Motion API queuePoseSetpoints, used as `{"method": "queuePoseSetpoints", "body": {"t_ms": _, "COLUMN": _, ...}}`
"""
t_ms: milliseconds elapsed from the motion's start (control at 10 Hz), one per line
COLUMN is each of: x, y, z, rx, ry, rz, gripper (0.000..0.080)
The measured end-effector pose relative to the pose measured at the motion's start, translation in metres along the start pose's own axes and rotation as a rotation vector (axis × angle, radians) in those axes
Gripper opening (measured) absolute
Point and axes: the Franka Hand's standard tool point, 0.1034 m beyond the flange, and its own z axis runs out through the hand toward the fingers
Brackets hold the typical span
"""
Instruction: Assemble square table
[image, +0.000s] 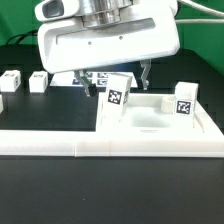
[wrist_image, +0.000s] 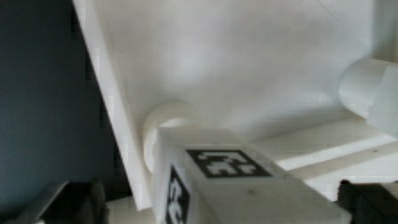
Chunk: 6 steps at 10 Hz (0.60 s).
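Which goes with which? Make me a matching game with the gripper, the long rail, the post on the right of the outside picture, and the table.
Things:
1 gripper
2 border rail
3 leg post at the exterior view's right
4 table

Clues:
A carries a black-and-white tag
B jaws open
C black
D long, low, white

Pairs: 1-B, 2-D, 3-A, 4-C

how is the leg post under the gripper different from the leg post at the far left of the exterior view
The centre leg post stands at the white square table slab; the far-left leg post sits on the black table. The centre leg post is right below the open gripper; the far-left leg post lies well off to the side. Both are white with a black-and-white tag.
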Motion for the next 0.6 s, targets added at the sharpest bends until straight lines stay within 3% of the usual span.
{"method": "queuePoseSetpoints", "body": {"t_ms": 300, "x": 0.0012, "y": 0.0017, "z": -0.0001, "rx": -0.003, "ry": 0.01, "rz": 0.021, "gripper": 0.0635}}
{"method": "queuePoseSetpoints", "body": {"t_ms": 500, "x": 0.0011, "y": 0.0012, "z": 0.0001, "rx": -0.002, "ry": 0.009, "rz": 0.107, "gripper": 0.0284}}
{"method": "queuePoseSetpoints", "body": {"t_ms": 600, "x": 0.0009, "y": 0.0008, "z": 0.0003, "rx": -0.001, "ry": 0.009, "rz": 0.167, "gripper": 0.029}}
